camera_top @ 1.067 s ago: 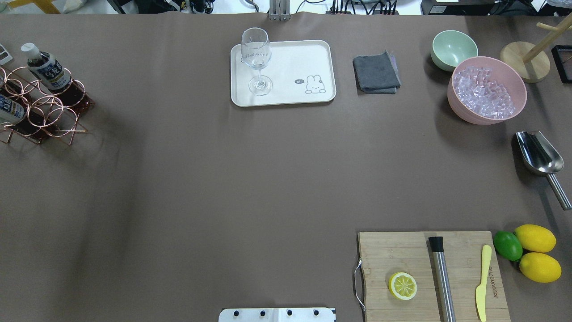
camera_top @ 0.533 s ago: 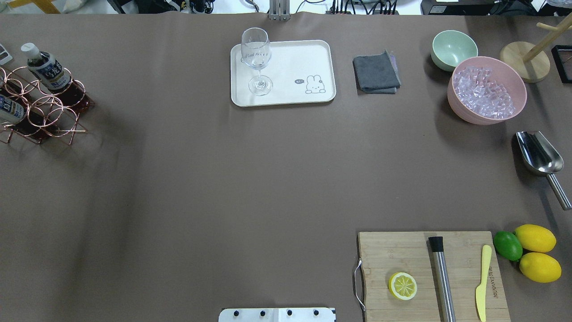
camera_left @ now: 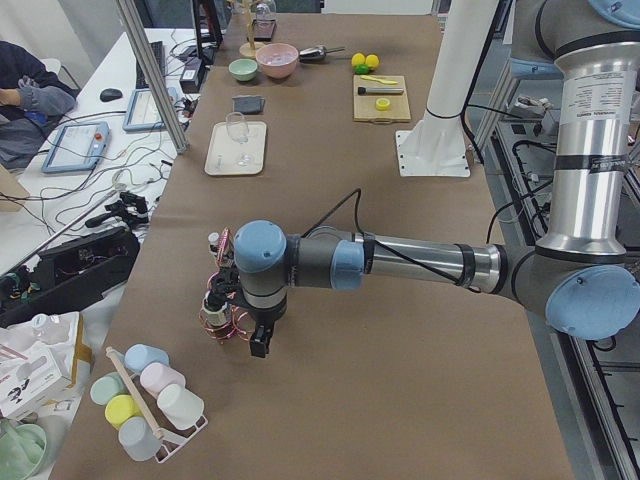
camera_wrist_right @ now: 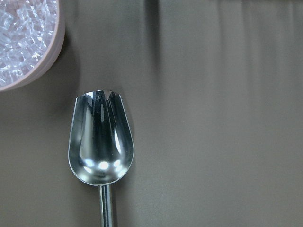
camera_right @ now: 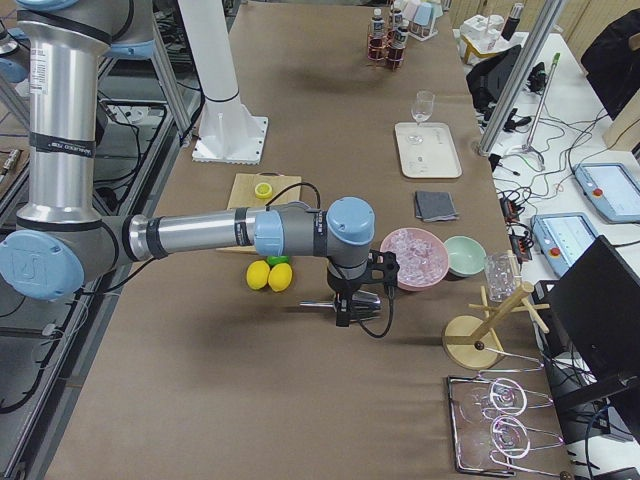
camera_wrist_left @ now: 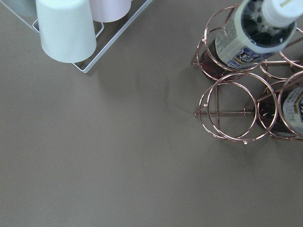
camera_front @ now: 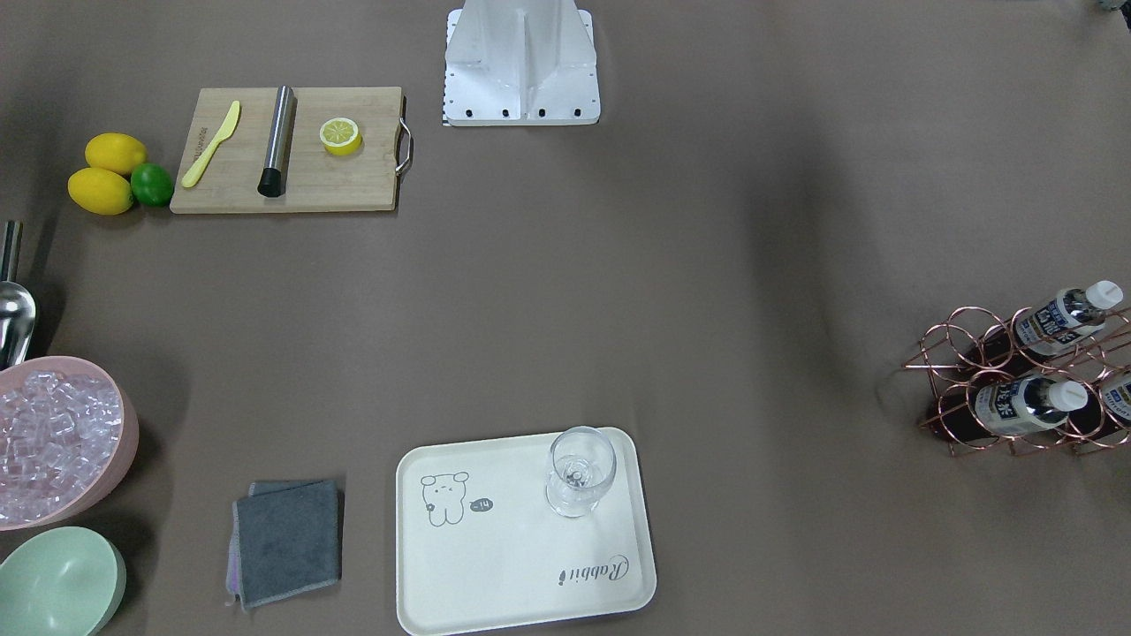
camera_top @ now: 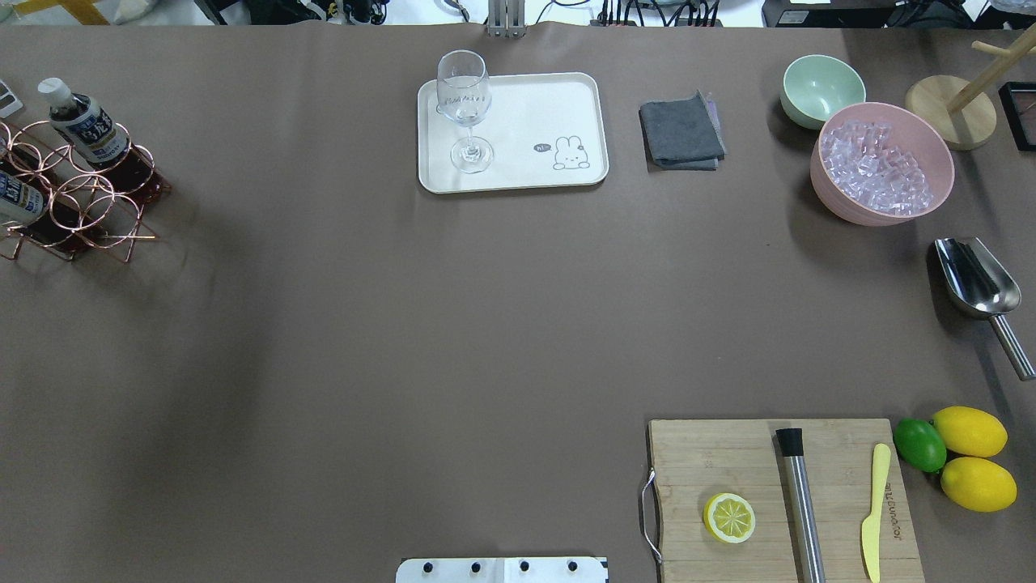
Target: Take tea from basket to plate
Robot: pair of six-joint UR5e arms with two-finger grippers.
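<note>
The brown-covered table (camera_top: 405, 340) bears a copper wire rack (camera_top: 81, 194) at its left end. Along the far edge stand a cream tray (camera_top: 526, 121), a folded grey cloth (camera_top: 680, 134), a pale green bowl (camera_top: 821, 89) and a pink bowl of ice (camera_top: 834, 198). Toward the right lie a steel scoop (camera_top: 975, 279), a wooden cutting board (camera_top: 712, 453), a lime (camera_top: 919, 444) and two lemons (camera_top: 970, 431).

Stretching the left arm (camera_left: 420, 262) out nearly level from the elbow, forearm straight, wrist bending down at the end. Pointing the left hand (camera_left: 258, 342) straight downward; its fingers are spread open. Reaching the right arm (camera_right: 200, 235) out likewise, forearm level and elbow sharply bent, wrist turning the right hand (camera_right: 344, 316) downward; its fingers are spread open too.
</note>
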